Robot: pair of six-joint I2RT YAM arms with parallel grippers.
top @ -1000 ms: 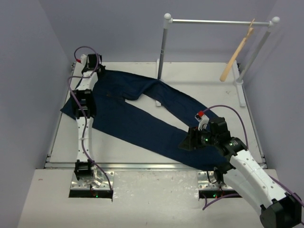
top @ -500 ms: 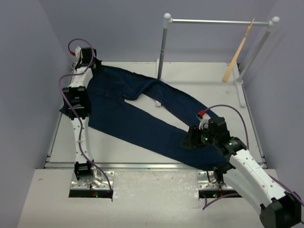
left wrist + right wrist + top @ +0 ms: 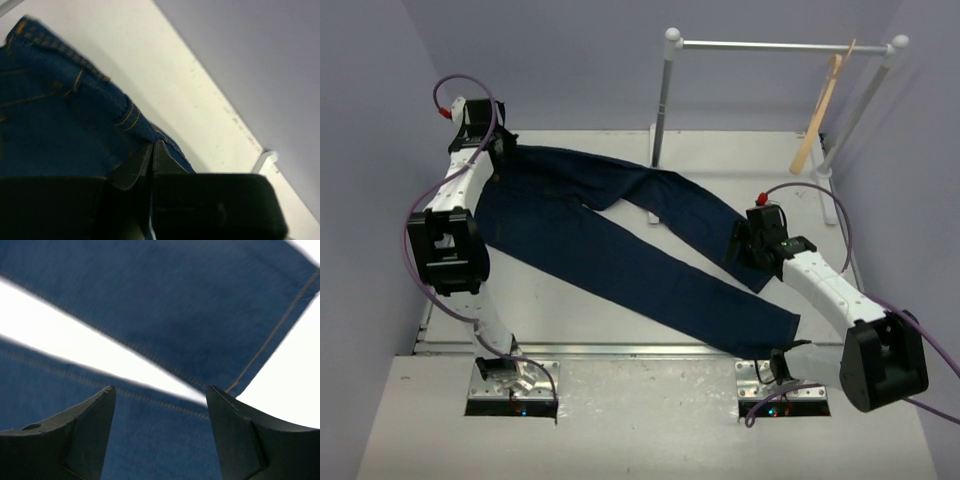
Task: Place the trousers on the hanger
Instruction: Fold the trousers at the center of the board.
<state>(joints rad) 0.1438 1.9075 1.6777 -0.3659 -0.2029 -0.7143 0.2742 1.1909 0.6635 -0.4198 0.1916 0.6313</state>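
Observation:
The dark blue trousers (image 3: 620, 240) lie spread over the table, waist lifted at the far left and both legs running to the near right. My left gripper (image 3: 492, 152) is shut on the waistband edge at the far left corner; in the left wrist view the jaws (image 3: 154, 143) pinch the stitched denim (image 3: 55, 115). My right gripper (image 3: 738, 250) hovers open over the hem end of the farther leg. Its wrist view shows the two legs (image 3: 180, 310) and a strip of bare table between them, with nothing between the fingers (image 3: 160, 388). The wooden hanger (image 3: 817, 115) hangs from the rail at the far right.
A white rail (image 3: 770, 45) on ball-topped posts stands at the back right, its left post (image 3: 661, 110) just behind the trousers' crotch. Purple walls close in the left, back and right. The table's near edge (image 3: 620, 350) runs just below the nearer leg.
My left arm has lifted the waistband up off the table and drawn it toward the front. The right gripper has left the nearer leg, moved back over the farther leg's hem and opened a little wider.

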